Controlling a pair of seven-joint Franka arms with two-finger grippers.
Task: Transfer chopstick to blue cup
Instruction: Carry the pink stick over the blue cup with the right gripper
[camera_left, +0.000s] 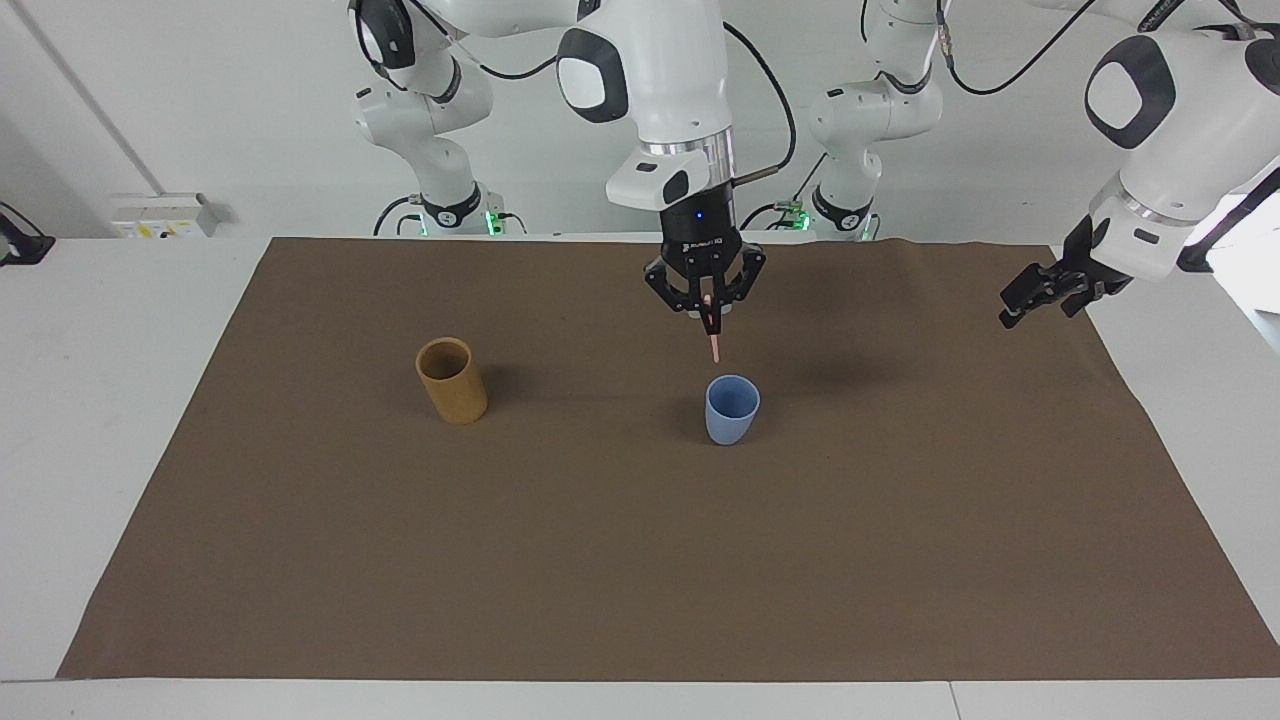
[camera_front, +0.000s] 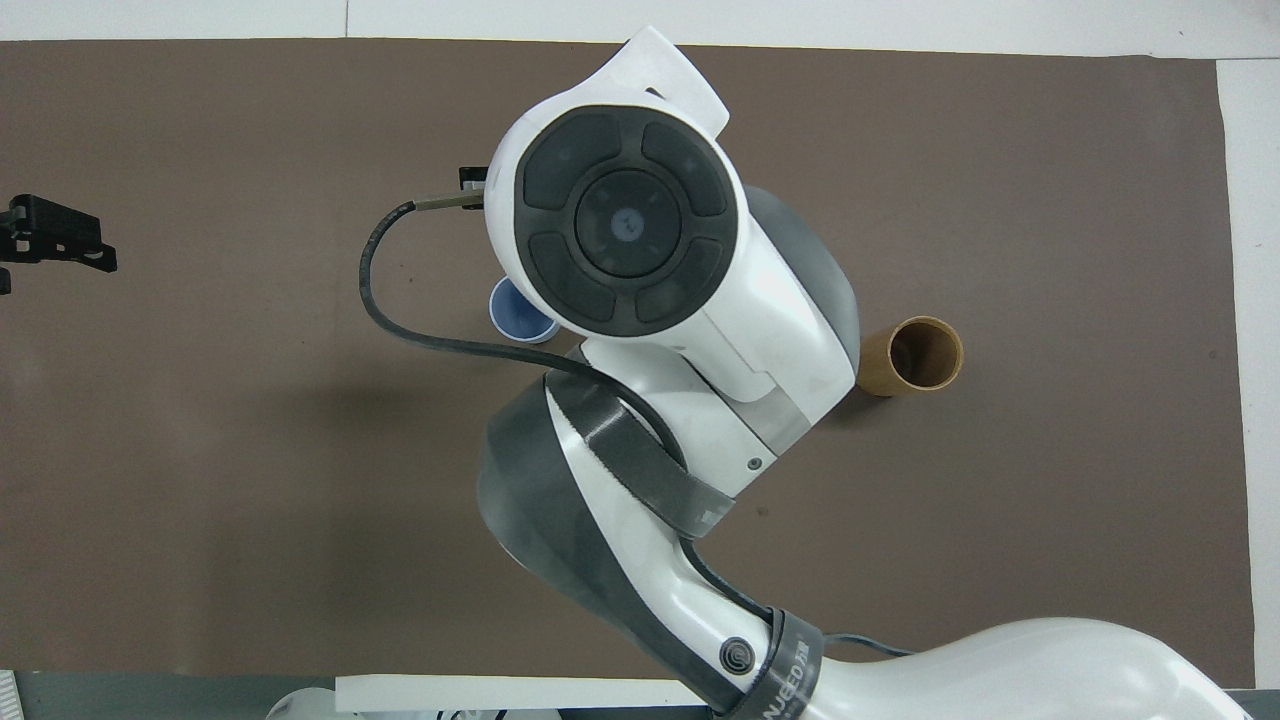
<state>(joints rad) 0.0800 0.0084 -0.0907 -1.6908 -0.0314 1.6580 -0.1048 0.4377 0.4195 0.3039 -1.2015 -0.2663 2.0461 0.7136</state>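
Brown mat spread over most of the white table; right arm reaching in over the middle of the mat, hiding much of the overhead view; left arm waiting at its own end, left gripper raised over the mat's edge, fingers apart, holding nothing; tan-orange cup upright toward the right arm's end; blue cup upright near the middle, half covered by the arm from above; right gripper up in the air above the blue cup, fingertips clamped on the chopstick; chopstick hanging nearly upright, lower tip clear of the cup's rim.
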